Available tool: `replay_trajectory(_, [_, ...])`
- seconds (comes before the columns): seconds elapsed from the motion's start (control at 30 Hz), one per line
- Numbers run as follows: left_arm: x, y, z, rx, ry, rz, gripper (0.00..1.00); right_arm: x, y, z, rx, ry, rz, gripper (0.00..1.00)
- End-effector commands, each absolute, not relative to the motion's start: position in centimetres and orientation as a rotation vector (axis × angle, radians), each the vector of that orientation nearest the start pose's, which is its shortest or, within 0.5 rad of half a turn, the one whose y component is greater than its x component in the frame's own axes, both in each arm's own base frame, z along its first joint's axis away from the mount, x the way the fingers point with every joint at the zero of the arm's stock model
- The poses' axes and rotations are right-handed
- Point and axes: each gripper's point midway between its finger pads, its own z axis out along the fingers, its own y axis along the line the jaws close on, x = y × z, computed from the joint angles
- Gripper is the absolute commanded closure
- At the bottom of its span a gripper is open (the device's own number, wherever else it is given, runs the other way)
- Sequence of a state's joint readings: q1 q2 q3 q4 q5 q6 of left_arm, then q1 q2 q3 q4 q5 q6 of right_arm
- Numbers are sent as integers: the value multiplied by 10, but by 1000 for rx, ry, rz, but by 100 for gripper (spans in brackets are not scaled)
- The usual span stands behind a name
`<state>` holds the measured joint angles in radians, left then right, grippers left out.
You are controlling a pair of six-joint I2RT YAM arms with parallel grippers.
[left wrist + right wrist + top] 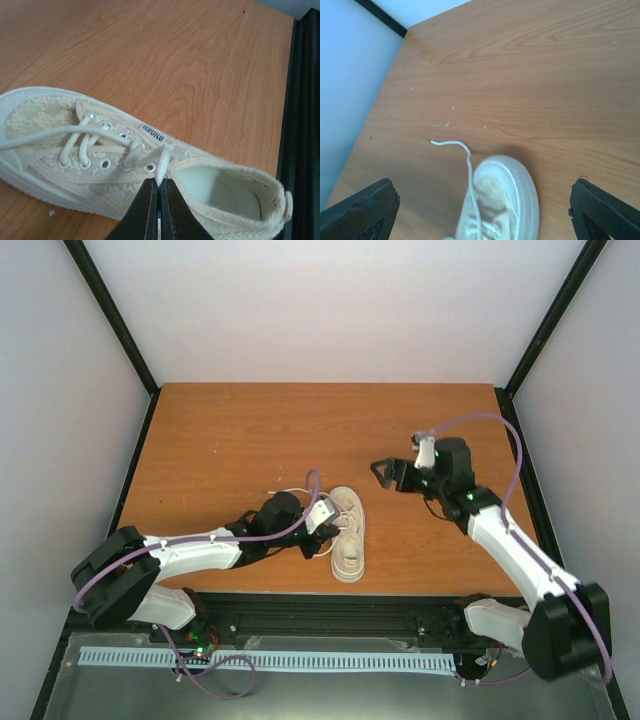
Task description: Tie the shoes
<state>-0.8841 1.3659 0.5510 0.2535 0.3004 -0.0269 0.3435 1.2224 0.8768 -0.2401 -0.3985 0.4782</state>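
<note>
Pulling the lace (162, 167) too hard is the main hazard. The left gripper (159, 186) is pinched shut on it beside the opening of the sneaker (349, 540), which lies unrestrained near the near edge of the table (250, 430). The right gripper (381, 476) stands spread and empty, well apart, so nothing steadies the sneaker. It may drag, or the thin lace may slip free.
</note>
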Motion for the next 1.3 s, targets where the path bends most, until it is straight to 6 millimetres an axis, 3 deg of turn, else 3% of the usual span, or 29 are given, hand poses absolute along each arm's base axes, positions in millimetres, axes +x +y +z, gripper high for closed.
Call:
replay_trajectory(0.0, [206,-344,134,1055,1896,-912,99,281,194,195,-353,2118,1023,7])
replay_trajectory(0.03, [207,-344,135,1050,1899,-912,99,262,202,183,-409,2107,1125,8])
replay_trajectory(0.1, [208,-345,135,1047,1902,-917,99,238,215,179,-498,2042,1266,10])
replay_trajectory(0.2, [207,-347,133,1055,1913,-923,99,222,224,167,-587,2037,1298,15])
replay_trajectory(0.43, [209,-350,131,1063,1930,-922,99,211,247,162,-779,2027,1412,21])
replay_trajectory(0.63, [210,-351,131,1052,1940,-929,99,213,265,150,-846,2028,1378,22])
replay_trajectory(0.9, [214,-351,130,1036,1954,-910,99,208,266,132,-863,2072,1396,54])
replay_trajectory(1.27, [216,-350,132,1025,1952,-908,99,212,263,125,-831,2099,1355,97])
